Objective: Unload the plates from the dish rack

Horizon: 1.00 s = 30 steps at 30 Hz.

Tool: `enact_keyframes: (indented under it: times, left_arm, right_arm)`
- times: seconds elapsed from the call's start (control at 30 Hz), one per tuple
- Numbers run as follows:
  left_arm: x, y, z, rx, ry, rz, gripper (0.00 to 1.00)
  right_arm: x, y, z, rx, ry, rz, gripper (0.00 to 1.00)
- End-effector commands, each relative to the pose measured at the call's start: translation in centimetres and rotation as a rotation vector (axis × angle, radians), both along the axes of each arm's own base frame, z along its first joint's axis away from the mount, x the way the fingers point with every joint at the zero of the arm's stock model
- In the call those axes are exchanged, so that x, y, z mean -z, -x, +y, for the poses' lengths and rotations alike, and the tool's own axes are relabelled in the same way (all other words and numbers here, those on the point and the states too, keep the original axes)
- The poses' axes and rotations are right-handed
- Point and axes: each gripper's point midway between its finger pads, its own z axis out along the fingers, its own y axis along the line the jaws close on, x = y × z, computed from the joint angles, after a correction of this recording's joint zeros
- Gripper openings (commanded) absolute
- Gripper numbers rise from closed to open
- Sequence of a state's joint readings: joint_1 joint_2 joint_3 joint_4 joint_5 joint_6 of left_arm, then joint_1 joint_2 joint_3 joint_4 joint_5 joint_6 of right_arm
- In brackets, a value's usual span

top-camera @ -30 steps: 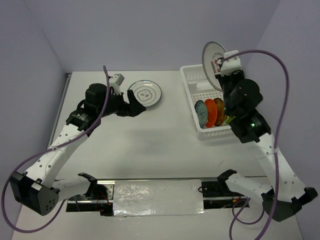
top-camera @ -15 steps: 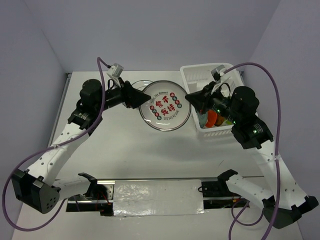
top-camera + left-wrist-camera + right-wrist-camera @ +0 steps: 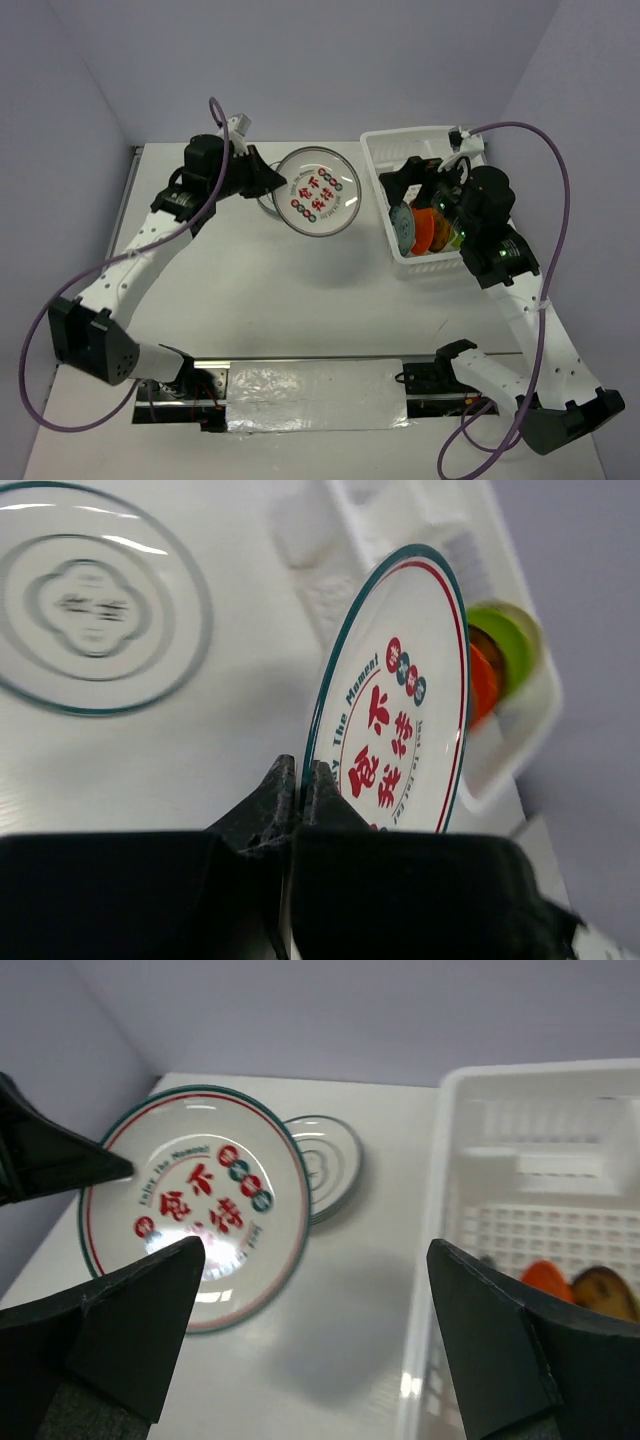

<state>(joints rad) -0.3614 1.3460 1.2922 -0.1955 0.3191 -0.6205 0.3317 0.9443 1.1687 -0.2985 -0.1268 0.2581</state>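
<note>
Left pincer: clenched on the left rim of the white round plate with red characters. The edge grip leaves the plate's face free for laying down.
Held plate: tilted above the white desk, extending right from the pincer. It is partly over the white teal-ringed plate, which lies flat; judged the stacking spot.
Right pincer: released, jaws spread wide, empty, beside the rack's left wall.
White plastic dish rack: far right. The upright coloured plates inside await removal.

The red-marked plate has passed from right claw (now open) to left claw.
</note>
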Motion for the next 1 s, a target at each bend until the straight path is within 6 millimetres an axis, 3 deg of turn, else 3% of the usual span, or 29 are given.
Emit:
enact_keyframes:
  times: [0.0,0.07,0.2,0.27,0.3,0.4,0.5,0.57,0.6,0.67,0.7,0.87,0.97]
  left_arm:
    - [4.7,-6.5,6.5,-0.354,-0.051,0.208,0.00]
    - [5.6,-9.1,7.9,-0.370,-0.006,0.232,0.00]
    - [9.3,-15.5,8.3,-0.403,0.003,0.305,0.00]
    - [10.0,-17.2,8.5,-0.422,-0.019,0.327,0.00]
    - [12.7,-17.9,8.6,-0.433,-0.039,0.377,0.00]
    - [14.2,-19.1,8.7,-0.440,-0.037,0.385,0.10]
    - [16.3,-19.4,8.8,-0.442,-0.048,0.417,0.28]
    - [17.8,-18.8,8.9,-0.445,-0.056,0.453,0.50]
    - [17.8,-18.5,8.6,-0.426,-0.042,0.456,0.70]
    - [19.3,-17.1,8.2,-0.413,-0.054,0.504,0.83]
    - [19.3,-16.7,7.9,-0.403,-0.057,0.508,0.98]
    - [22.1,-13.1,6.7,-0.354,-0.147,0.617,0.99]
    - [22.4,-12.2,6.8,-0.360,-0.177,0.637,0.99]
  right_arm:
    - [1.6,-1.1,-5.0,0.255,0.108,0.014,1.00]
    - [2.4,-0.3,-5.0,0.233,0.129,0.019,1.00]
    - [3.0,1.2,-5.9,0.240,0.162,0.012,1.00]
    - [3.0,1.8,-6.2,0.234,0.197,-0.001,1.00]
    - [2.9,2.0,-6.6,0.247,0.212,-0.006,1.00]
    - [3.5,2.0,-7.4,0.270,0.275,0.007,1.00]
    - [4.6,2.0,-7.2,0.250,0.290,0.024,1.00]
    - [5.6,1.8,-6.5,0.219,0.288,0.039,1.00]
    - [6.1,1.7,-6.5,0.222,0.292,0.051,1.00]
    - [7.9,0.7,-6.7,0.236,0.339,0.097,1.00]
    - [8.7,0.4,-6.7,0.243,0.360,0.121,1.00]
    - [12.7,-1.9,-7.8,0.346,0.560,0.244,1.00]
    - [13.6,-2.9,-8.5,0.378,0.628,0.276,1.00]
